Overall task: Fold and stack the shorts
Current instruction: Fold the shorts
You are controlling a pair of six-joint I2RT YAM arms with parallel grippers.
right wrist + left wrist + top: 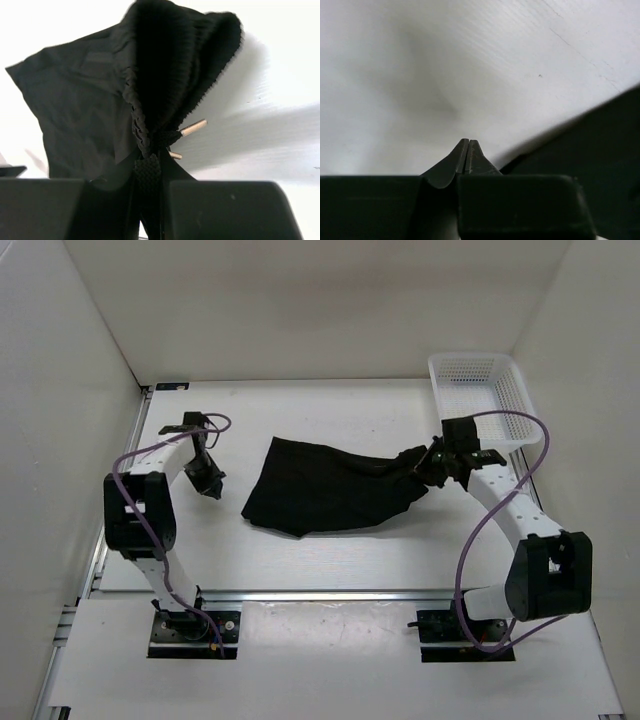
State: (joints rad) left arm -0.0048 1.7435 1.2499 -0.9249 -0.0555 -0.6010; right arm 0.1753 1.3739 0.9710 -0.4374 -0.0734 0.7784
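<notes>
The black shorts (pixel 320 490) lie crumpled in the middle of the white table, with the right end lifted. My right gripper (pixel 432 465) is shut on that end. In the right wrist view its jaws (pixel 150 160) pinch the ribbed waistband of the shorts (pixel 100 100), and the tan-tipped drawstring (pixel 194 127) hangs beside them. My left gripper (pixel 208 483) sits left of the shorts, apart from them. Its fingertips (pixel 468 141) are pressed together over bare table with nothing between them. A dark edge of the shorts (pixel 590 145) shows at the right of the left wrist view.
A white mesh basket (pixel 480 390) stands at the back right corner, just behind the right gripper. White walls enclose the table on the left, back and right. A metal rail (pixel 330 595) runs along the near edge.
</notes>
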